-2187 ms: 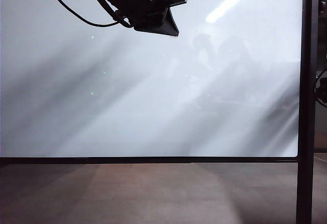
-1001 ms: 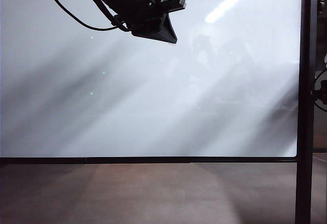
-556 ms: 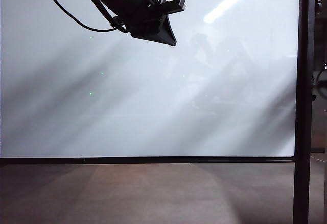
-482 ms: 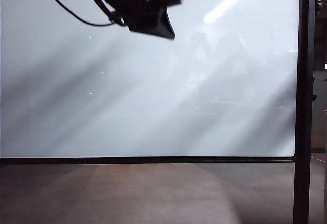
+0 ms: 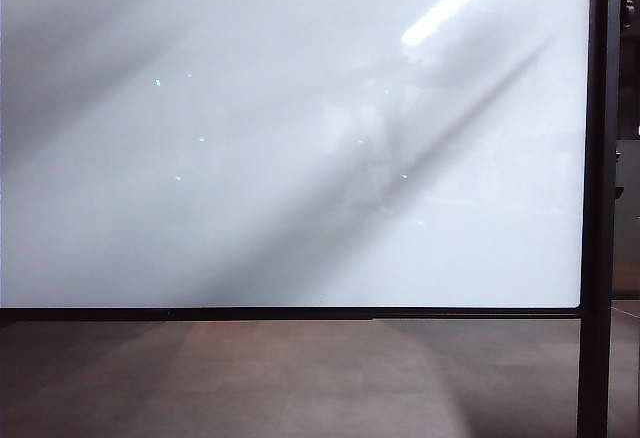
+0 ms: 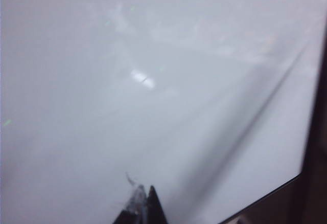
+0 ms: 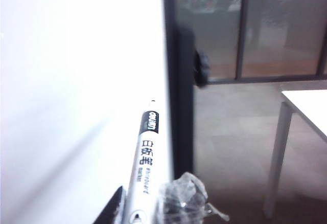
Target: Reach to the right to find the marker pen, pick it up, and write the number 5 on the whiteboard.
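A large glossy whiteboard (image 5: 290, 188) is seen filling nearly the whole exterior view, bounded along its lower edge by a thin black frame and on the right by a black upright post (image 5: 598, 258); brown floor (image 5: 300, 378) is seen beneath it. The board's surface is blank, marked only by soft grey shadows, a bright strip of reflected ceiling light near the upper right, and a few tiny green specks. No arm is seen in front of the board in this view, so its whole face is left open. In the right wrist view, the right tool (image 7: 140, 208) is seen at the frame's edge, closed on the marker pen (image 7: 144, 157), which is gripped near its back end between a black finger and a finger wrapped in crinkled clear tape. The pen's white barrel is angled toward the board's right edge, with its dark tip close to the black frame but apart from the white surface. A dark band near the tip carries the white word "deli", and Chinese characters with smaller print are run down the barrel; the smaller print cannot be read. Beyond the post a knob, glass partitions and the corner of a white bench (image 7: 301, 116) are seen. In the left wrist view, the left tool (image 6: 140, 208) is shown with its fingertips pressed together, holding nothing, just off the board.
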`<state>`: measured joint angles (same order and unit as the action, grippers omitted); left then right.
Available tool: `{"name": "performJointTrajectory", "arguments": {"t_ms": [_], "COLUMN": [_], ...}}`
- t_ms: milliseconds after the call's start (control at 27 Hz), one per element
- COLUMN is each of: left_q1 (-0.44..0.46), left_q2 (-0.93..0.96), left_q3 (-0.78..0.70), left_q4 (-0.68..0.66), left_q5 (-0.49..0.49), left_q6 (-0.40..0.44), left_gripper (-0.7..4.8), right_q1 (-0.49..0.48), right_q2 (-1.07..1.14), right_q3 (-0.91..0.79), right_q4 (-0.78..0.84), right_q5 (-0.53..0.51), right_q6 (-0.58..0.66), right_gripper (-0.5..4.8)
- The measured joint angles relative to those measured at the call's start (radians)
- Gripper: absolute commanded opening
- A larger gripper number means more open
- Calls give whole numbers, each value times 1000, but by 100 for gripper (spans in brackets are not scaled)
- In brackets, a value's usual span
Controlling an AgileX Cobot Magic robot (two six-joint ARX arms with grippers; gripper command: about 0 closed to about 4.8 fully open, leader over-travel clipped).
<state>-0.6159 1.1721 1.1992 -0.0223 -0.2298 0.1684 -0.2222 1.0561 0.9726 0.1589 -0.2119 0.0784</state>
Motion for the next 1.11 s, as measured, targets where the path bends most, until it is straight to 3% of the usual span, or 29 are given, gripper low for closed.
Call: {"name": "performJointTrajectory", "arguments": {"t_ms": [111, 259, 408, 482, 593, 704, 815, 964, 1112], "left_q1": [3, 2, 27, 62, 116, 190, 210, 195, 195], "left_q2": [9, 14, 13, 13, 26, 77, 135, 194, 218], "left_q3": [-1, -2, -2, -9, -12, -14, -14, -14, -14], "left_q4": [-126, -153, -132, -98, -80, -75, -47, -27, 7], "left_q5": [-21, -11, 120, 190, 205, 312, 309, 293, 290], "left_q6": [0, -4, -8, -8, -8, -16, -28, -44, -49], "left_gripper": [-5, -5, -5, -5, -5, -5, -5, -5, -5], "right_q1": [196, 393, 551, 581, 635, 638, 636, 639, 637], "right_q2": [-84, -23, 84, 138, 242, 373, 453, 531, 571], "right_q3": [1, -6, -6, -5, 21, 97, 168, 243, 257], "right_q4": [-130, -146, -46, 13, 69, 69, 80, 83, 90], "right_q5": [29, 61, 116, 127, 143, 111, 123, 84, 122], "right_q6": [0, -2, -17, -18, -19, -24, -30, -156, -213], "right_gripper": [-7, -7, -7, -7, -7, -7, -7, -7, -7]}}
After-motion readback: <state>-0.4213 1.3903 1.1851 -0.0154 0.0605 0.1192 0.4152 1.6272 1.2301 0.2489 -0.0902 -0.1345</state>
